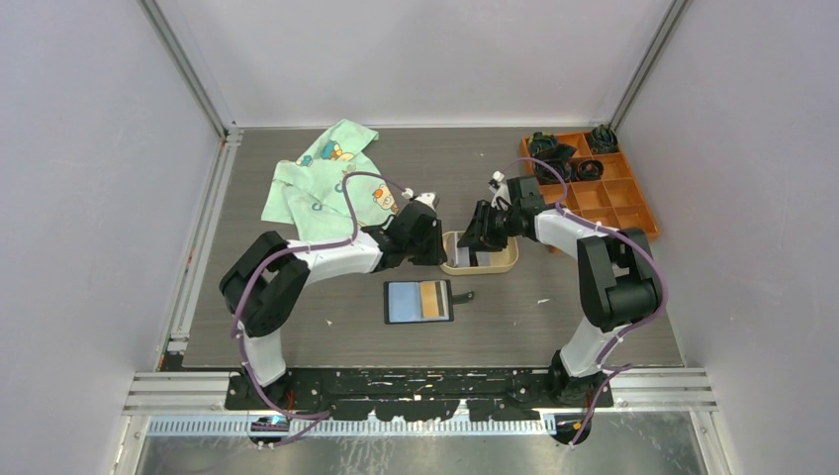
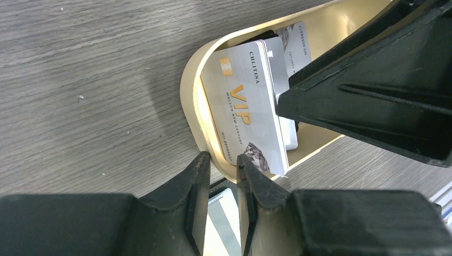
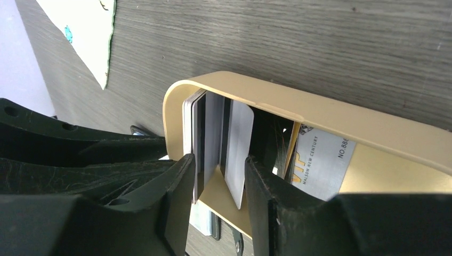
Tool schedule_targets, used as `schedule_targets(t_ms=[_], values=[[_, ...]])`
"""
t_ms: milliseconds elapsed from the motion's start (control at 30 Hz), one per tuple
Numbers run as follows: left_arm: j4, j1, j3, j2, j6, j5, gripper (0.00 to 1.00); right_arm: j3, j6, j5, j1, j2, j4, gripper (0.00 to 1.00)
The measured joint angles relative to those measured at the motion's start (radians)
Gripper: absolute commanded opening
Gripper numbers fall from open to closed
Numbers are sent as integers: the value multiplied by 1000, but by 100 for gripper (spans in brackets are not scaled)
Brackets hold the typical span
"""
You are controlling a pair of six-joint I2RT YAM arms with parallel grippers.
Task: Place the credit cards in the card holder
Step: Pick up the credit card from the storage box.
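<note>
A grey wood-grain table (image 1: 326, 327) sits inside white walls (image 1: 79, 198), with a green cloth (image 1: 322, 178) and an orange box (image 1: 618, 198) at the back. The cards (image 2: 245, 114) stand in a beige tray (image 1: 505, 265) mid-table — the card holder (image 1: 419, 302) lies open just in front. The right gripper (image 3: 218, 159), half open, straddles several cards; the left gripper (image 2: 223, 162), narrowly parted, meets the tray's rim — whether either grips, I cannot tell.

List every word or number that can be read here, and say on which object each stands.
"CHLITINA": front white card in the beige tray.
"VIP": same card, gold.
"MALSON NEW CENTURY": same card.
"NO.88": another card deeper in the tray; further digits cut off.
Nothing readable: cloth, card holder.
</note>
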Motion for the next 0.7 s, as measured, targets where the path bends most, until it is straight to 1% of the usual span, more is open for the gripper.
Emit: schedule_targets(t_ms=[133,200,333,700], values=[[-5,0,6,4,1,0,26,22,-17,10,10,6,-19,43],[-5,0,6,6,1,4,26,25,-23,14,11,6,-26,46],[-5,2,6,6,3,11,26,26,-32,13,10,6,-29,48],[-3,2,6,8,3,32,26,16,30,-113,-8,16,31,48]])
